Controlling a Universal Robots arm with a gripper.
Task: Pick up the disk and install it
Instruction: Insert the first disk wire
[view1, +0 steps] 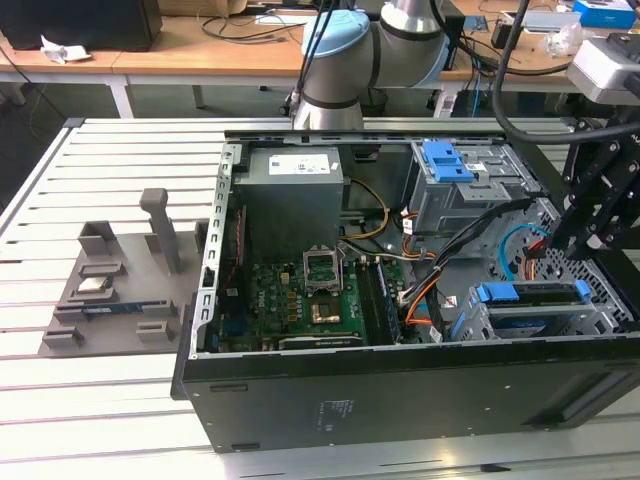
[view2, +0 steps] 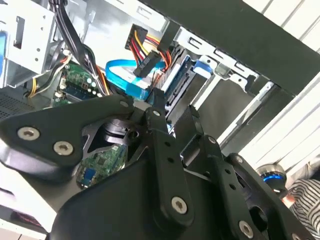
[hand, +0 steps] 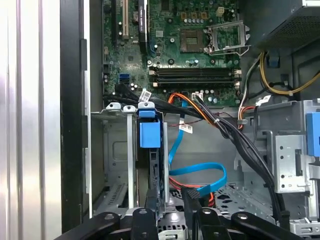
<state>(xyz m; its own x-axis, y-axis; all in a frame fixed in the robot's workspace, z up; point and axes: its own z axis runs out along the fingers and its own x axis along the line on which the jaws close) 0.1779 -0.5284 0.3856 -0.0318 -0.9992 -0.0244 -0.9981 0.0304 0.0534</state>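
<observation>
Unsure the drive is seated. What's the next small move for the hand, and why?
Probably a short, slow push along the slot. In the first wrist view the disk sits edge-on in the drive cage, the hand at its near end; whether it is fully home is unclear. A blue cable lies close by, so keep it small.

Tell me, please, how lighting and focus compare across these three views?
Exterior view: even room light, the computer case front dark. Second wrist view: the gripper looms as a dim, soft foreground, cables behind brighter. First wrist view: the motherboard evenly lit, the disk shadowed in its bay.
</observation>
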